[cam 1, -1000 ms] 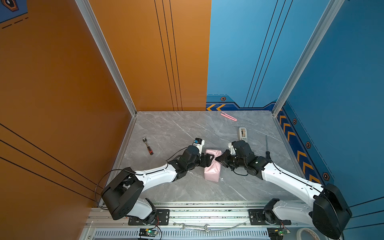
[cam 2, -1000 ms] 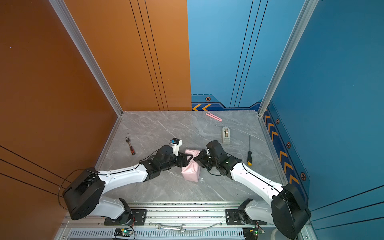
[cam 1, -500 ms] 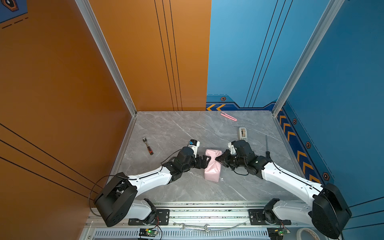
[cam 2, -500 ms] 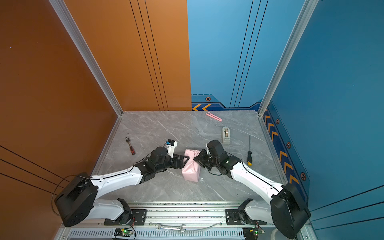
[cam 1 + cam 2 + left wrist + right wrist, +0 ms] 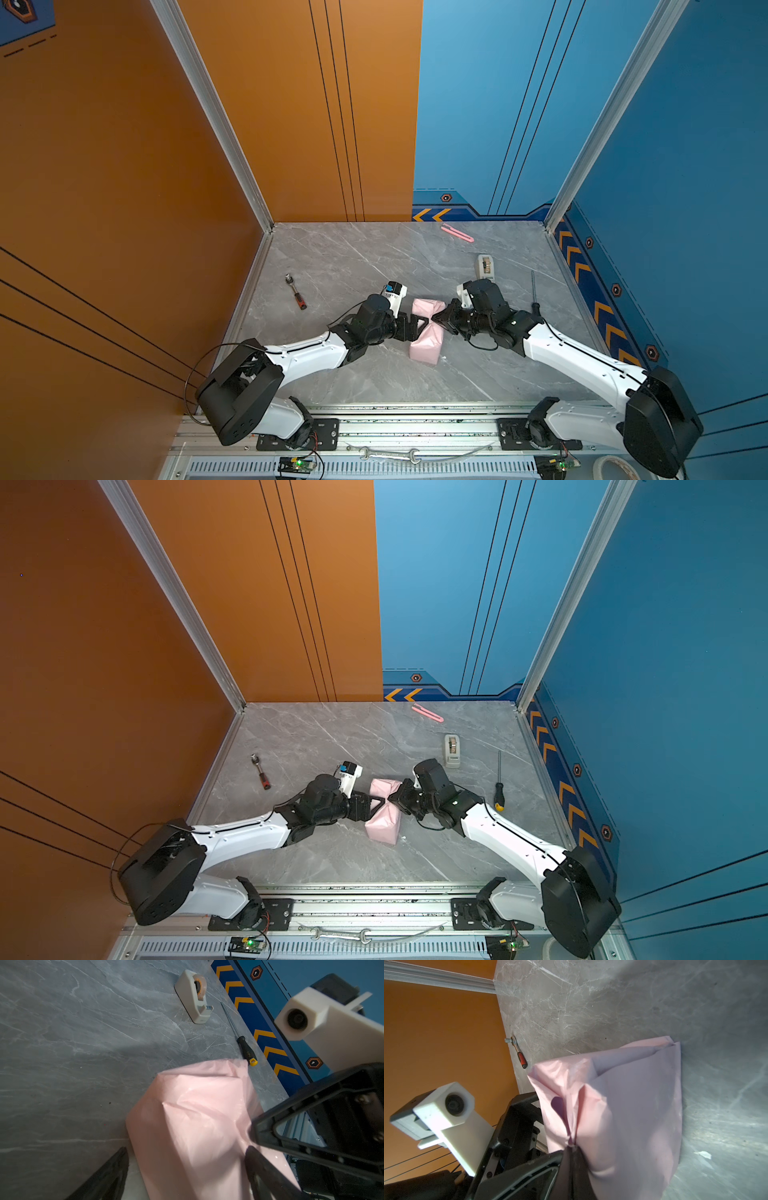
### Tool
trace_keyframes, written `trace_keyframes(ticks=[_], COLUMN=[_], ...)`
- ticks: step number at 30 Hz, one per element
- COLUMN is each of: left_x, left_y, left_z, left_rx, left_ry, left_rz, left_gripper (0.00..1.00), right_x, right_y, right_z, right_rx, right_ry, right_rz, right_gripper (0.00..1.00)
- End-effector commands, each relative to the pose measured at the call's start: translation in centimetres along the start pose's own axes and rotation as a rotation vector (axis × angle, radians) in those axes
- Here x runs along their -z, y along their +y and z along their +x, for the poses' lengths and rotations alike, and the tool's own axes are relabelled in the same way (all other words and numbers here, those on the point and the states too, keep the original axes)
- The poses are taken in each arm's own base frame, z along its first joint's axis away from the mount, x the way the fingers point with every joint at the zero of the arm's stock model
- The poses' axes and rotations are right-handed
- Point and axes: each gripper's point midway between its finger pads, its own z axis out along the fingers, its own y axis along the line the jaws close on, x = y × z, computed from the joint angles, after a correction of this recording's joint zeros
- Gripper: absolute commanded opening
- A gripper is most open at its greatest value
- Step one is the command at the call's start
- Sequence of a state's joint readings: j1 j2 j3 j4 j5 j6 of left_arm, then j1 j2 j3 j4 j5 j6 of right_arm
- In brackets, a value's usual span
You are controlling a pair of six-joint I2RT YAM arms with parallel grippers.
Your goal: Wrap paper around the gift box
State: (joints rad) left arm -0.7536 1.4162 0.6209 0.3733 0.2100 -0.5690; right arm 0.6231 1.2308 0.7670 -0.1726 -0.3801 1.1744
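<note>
**Two pincers meet at the pink paper (image 5: 424, 351) in the middle of the bench (image 5: 332, 257).**

A ratchet (image 5: 296, 291) with a red handle lies at 9 o'clock from the paper, well apart. The left pincer (image 5: 423, 326) points in from 8 o'clock. Its fingers are spread wide with part of the paper between them, and in the left wrist view one finger (image 5: 264, 1169) lies over the paper. The paper is crumpled and gathered to a narrow waist in its middle, pale pink outside with lilac in the folds. The box cannot be seen. The right pincer (image 5: 435, 321), pointing in from 4 o'clock, is pressed together and pinches the gathered paper at this waist. A pink cutter (image 5: 457, 232) lies at 12 o'clock near the back wall. A tape dispenser (image 5: 485, 267) stands at 1 o'clock and a screwdriver (image 5: 534, 295) lies at 3 o'clock.
</note>
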Motion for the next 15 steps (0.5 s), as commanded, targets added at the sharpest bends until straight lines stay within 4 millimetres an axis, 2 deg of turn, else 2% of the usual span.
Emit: trace_keyframes(ticks=[1,4,7,15], left_x=[-0.2,-0.2,-0.2,-0.1], left_y=[4.7,5.2,5.4,5.3], left_z=[5.2,5.7,5.8,5.5], left_rx=[-0.010,-0.011,-0.012,-0.024], left_ry=[0.172,0.183,0.184,0.176], left_rz=[-0.192,-0.210,-0.220,-0.226], left_gripper=[0.83,0.82,0.82,0.81], right_x=[1.5,2.9,3.5,3.6], right_y=[1.8,3.8,4.5,3.6], right_z=[-0.7,-0.6,-0.3,2.4], right_rx=[0.066,0.148,0.217,0.451], right_ry=[-0.040,-0.056,-0.048,0.228], right_rz=[-0.010,-0.037,-0.055,0.005], right_gripper=[0.00,0.00,0.00,0.00])
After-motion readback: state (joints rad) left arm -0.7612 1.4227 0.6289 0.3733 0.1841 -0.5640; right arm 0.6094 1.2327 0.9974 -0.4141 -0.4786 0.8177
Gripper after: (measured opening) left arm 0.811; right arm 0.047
